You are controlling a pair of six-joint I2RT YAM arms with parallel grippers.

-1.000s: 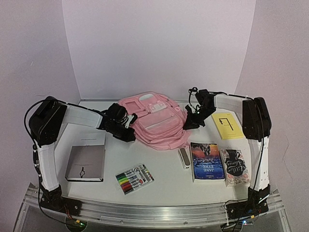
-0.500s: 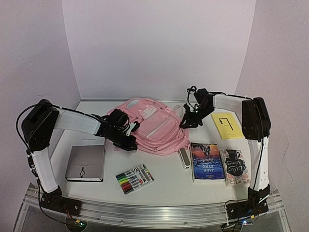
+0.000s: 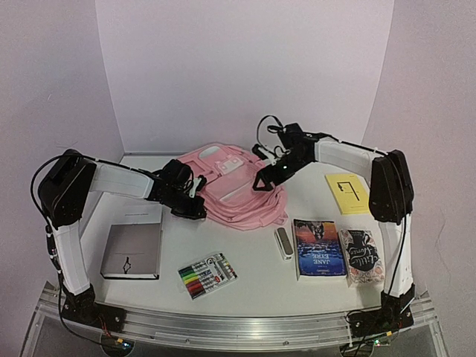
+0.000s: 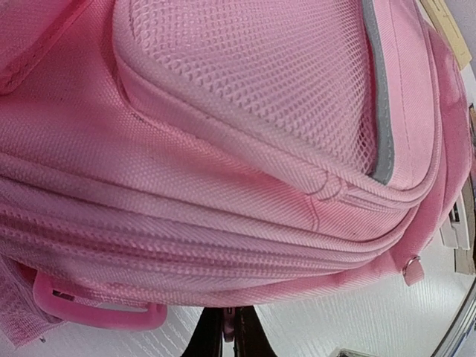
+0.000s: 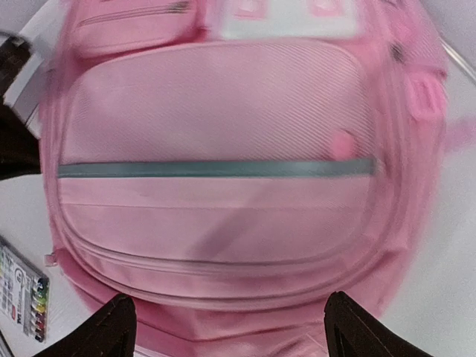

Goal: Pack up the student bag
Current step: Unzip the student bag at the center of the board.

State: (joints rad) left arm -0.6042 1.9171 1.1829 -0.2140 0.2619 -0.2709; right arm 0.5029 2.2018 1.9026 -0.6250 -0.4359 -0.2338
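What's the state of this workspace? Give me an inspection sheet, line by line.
Surface: white table, items spread across it.
Job's things: pink backpack lying front-up at the far centre.
Clutter: grey notebook, marker pack, Jane Eyre book, patterned book, yellow booklet, small grey case.
Grippers: left gripper shut on the backpack's edge; right gripper open above the backpack.
Cables: black cable loops at the right wrist.
Surroundings: plain walls on three sides; metal rail at the near edge.

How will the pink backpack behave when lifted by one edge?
Probably floppy: the backpack lies slumped and creased, so it would likely sag rather than lift whole. Probably light, since it looks flat. Its coarse weave should resist slipping in the left gripper.
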